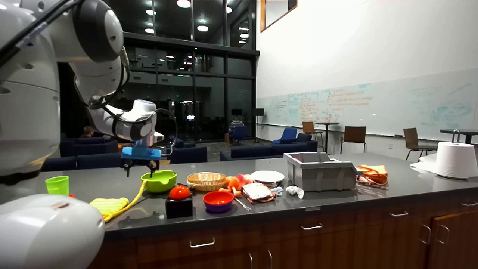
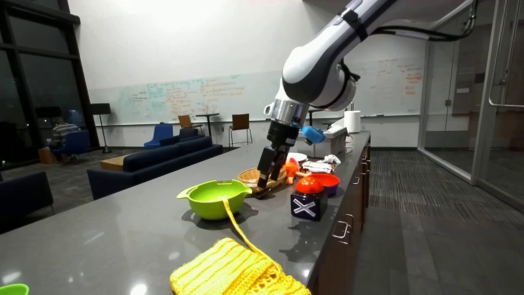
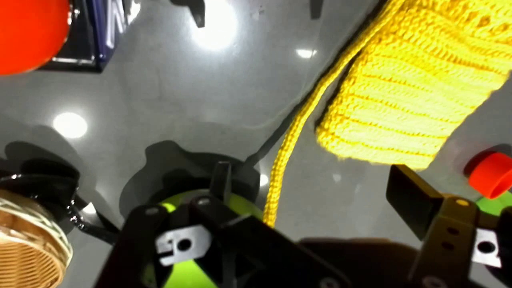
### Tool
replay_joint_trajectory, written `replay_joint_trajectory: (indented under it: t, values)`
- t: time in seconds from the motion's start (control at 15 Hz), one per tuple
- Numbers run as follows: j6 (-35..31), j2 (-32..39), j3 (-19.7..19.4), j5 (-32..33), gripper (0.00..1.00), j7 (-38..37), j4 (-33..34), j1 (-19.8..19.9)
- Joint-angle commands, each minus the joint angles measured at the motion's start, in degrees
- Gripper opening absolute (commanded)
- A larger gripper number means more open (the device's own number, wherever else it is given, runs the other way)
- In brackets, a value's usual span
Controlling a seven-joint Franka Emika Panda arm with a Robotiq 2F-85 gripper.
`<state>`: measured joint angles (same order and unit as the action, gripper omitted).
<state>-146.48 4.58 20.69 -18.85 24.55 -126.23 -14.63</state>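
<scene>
Nearest me in an exterior view, my arm (image 1: 30,127) reaches over the counter (image 2: 123,241). On it lies the yellow cloth (image 2: 237,270), near the green bowl (image 2: 209,205). My fingers (image 3: 414,204) stand wide, seemingly empty, by the bowl. The cloth's strap (image 3: 287,146) rises, I judge, because the bowl props its end.

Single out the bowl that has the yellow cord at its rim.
The lime-green bowl: the yellow cord reaches its rim. The red-and-purple bowl, beside the dark box with the red dome, sits apart from the cord.
</scene>
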Motion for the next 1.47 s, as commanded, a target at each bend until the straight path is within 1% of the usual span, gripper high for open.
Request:
replay_joint_trajectory:
  t: [0.0,0.2,0.4,0.53,0.87,1.4]
  values:
    - [-2.36,-4.39,0.17,-8.02,1.00,6.32,-7.40,-0.21]
    - [-3.66,-3.68,-0.01,-14.21,1.00,11.50,-9.30,-0.77]
    - [-4.13,-1.70,0.42,-19.91,1.00,16.54,-9.58,-1.37]
    - [-3.89,-0.65,0.69,-21.85,1.00,18.61,-9.39,-1.92]
    - [-3.46,2.03,1.47,-23.24,1.00,21.83,-8.06,-2.74]
    - [-2.04,6.15,4.15,-22.01,1.00,23.40,-5.32,-3.11]
